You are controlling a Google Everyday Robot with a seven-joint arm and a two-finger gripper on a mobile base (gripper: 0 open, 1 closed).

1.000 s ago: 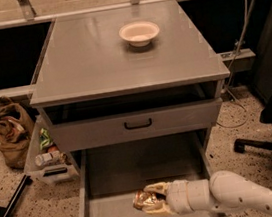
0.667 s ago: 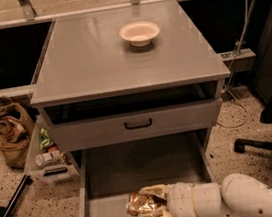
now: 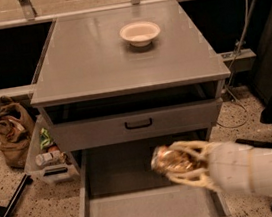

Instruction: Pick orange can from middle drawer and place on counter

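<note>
Orange can [image 3: 169,160]: lower centre-right of frame, lying sideways over the open middle drawer [image 3: 140,213]. Gripper [image 3: 174,162]: same position, cream fingers [image 3: 187,146] closed above and below the can, gripping it. Counter [image 3: 119,62]: carries a white bowl [image 3: 139,32], upper centre. Brown bag [image 3: 13,130]: on the floor, left edge.

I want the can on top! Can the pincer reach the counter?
Probably yes. The pincer holds the orange can above the open middle drawer, and the front of the counter is bare; only a bowl sits farther back.
</note>
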